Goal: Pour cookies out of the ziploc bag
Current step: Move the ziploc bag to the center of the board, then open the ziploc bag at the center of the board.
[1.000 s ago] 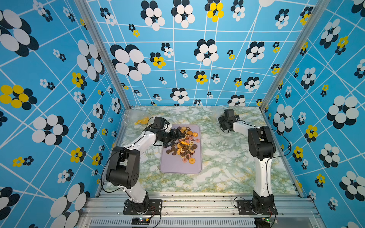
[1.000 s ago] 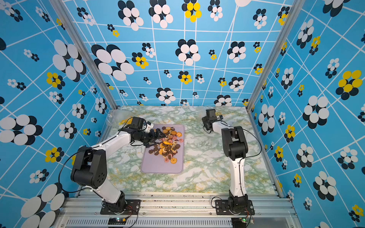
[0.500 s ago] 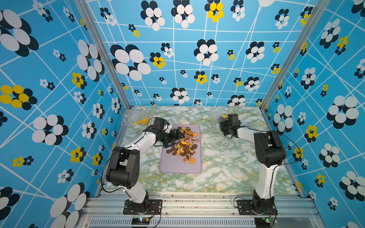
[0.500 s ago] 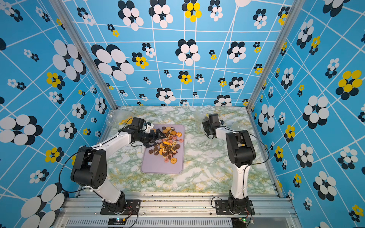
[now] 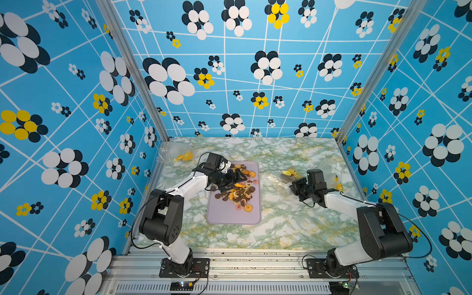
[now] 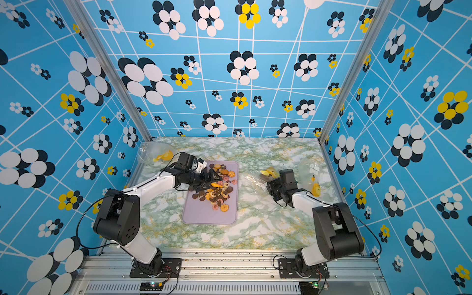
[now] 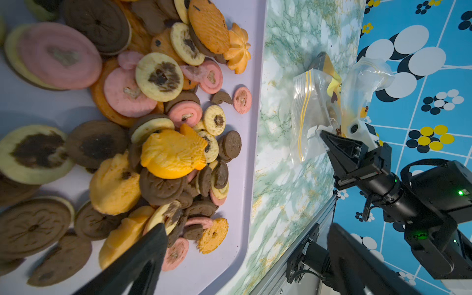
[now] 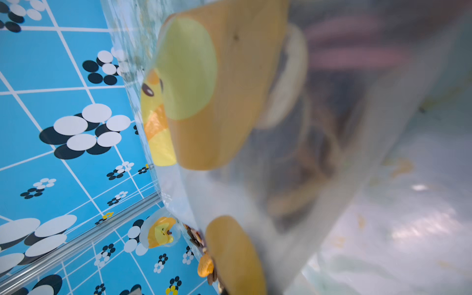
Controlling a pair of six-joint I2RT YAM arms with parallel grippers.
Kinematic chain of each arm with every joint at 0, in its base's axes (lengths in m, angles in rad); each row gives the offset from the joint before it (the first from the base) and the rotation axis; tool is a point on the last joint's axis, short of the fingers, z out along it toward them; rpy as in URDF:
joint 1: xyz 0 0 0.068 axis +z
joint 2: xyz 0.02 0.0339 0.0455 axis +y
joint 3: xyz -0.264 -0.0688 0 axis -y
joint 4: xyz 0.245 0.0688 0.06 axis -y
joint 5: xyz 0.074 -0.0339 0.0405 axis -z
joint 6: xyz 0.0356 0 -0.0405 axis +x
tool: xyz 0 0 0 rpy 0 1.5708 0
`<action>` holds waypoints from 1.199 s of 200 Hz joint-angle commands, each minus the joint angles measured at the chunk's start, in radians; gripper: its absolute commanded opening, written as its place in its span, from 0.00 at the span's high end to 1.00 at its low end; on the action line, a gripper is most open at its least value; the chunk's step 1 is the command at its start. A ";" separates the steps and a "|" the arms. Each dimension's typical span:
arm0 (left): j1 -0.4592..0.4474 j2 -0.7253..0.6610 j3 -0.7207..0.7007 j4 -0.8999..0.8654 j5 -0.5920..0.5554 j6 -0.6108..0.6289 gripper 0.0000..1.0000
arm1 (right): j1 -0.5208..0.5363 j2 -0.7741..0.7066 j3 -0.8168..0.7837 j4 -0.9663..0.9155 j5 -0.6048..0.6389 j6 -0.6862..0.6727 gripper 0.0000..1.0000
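Noted a green-veined marble counter [image 5: 281, 229] filling the cell floor in both top views. Found a lavender tray [image 5: 233, 217] at its centre, long side running 12 to 6 o'clock. Saw the cookies [image 5: 238, 192] heaped loose on the tray's 12 o'clock half, in brown, orange-tan and pink. Spotted the ziploc bag [image 5: 277, 181] crumpled on the counter at 3 o'clock of the tray, apart from it. Made out blurred brown and pink shapes through plastic in the right wrist view. Could not tell whether those sat inside. Logged two spare clear bags, one at the 10 o'clock corner [image 5: 173, 153] and one at the 3 o'clock edge [image 5: 332, 167]. Found the left end effector [image 5: 233, 181] over the heap's 9 o'clock side, fingers spread wide and empty. Found the right end effector [image 5: 293, 187] pressed together, pinching the ziploc bag's 3 o'clock edge.
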State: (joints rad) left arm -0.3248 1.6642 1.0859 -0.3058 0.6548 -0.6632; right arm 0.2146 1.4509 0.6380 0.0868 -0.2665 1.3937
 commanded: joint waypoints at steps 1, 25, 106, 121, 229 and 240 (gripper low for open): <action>-0.019 0.018 0.026 0.011 -0.007 -0.010 0.01 | 0.026 -0.090 -0.031 -0.118 -0.039 -0.047 1.00; -0.030 0.029 0.032 0.010 -0.013 -0.010 0.00 | 0.067 -0.164 -0.047 -0.210 -0.043 -0.094 0.90; -0.034 0.042 0.077 -0.060 -0.036 0.040 0.01 | 0.228 -0.239 0.268 -0.860 0.153 -0.543 0.25; -0.028 0.047 0.081 -0.074 -0.037 0.052 0.01 | 0.306 -0.182 0.376 -0.977 0.249 -0.659 0.23; 0.117 -0.050 0.016 -0.152 -0.022 0.086 0.00 | 0.404 0.496 0.821 -0.971 0.294 -0.990 0.53; 0.123 -0.057 0.006 -0.149 -0.024 0.083 0.01 | 0.404 0.506 0.814 -0.951 0.297 -0.987 0.55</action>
State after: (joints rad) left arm -0.2150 1.6497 1.1248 -0.4175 0.6312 -0.6048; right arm 0.6178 1.9392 1.4307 -0.8551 0.0113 0.4507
